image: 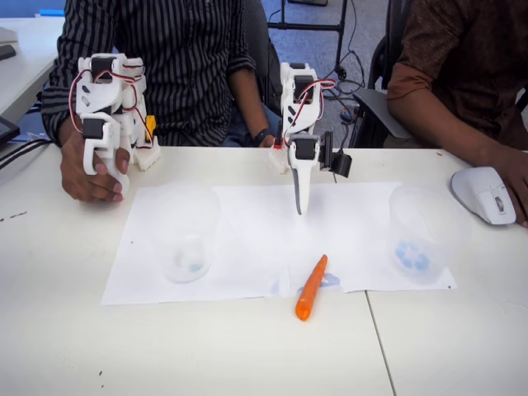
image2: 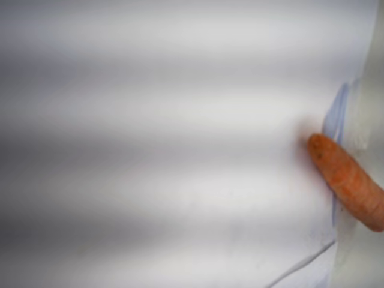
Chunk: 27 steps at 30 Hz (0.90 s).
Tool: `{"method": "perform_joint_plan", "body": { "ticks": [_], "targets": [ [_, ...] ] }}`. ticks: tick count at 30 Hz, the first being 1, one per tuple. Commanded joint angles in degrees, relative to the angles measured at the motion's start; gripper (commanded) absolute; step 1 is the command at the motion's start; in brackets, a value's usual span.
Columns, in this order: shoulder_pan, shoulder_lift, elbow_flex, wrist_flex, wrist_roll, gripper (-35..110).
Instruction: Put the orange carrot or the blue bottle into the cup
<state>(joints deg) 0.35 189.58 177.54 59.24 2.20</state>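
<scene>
The orange carrot lies on the table at the front edge of the white paper sheets, thin tip pointing toward me. In the wrist view the orange carrot sits at the right edge over a faint blue outline on the paper. The cup, clear with a pale teal blotch at its base, stands upright on the paper's left part. My gripper hangs point-down above the paper's middle, behind the carrot and clear of it, its fingers together and holding nothing. The blue bottle is out of view.
A second clear cup with a blue mark at its base stands on the right of the paper. Two people sit behind the table; one rests a hand on a white mouse at the right.
</scene>
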Motion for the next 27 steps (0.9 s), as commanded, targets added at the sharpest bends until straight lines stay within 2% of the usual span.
{"method": "perform_joint_plan", "body": {
  "ticks": [1, 17, 21, 27],
  "targets": [
    [-0.18, 2.90, 0.62, 0.26, -0.18, 24],
    [-0.09, 2.90, -0.35, 0.26, -0.18, 24],
    [0.79, 2.29, -9.05, 0.62, -0.18, 24],
    [8.61, 2.20, -20.48, 0.00, -0.44, 24]
  ]
}}
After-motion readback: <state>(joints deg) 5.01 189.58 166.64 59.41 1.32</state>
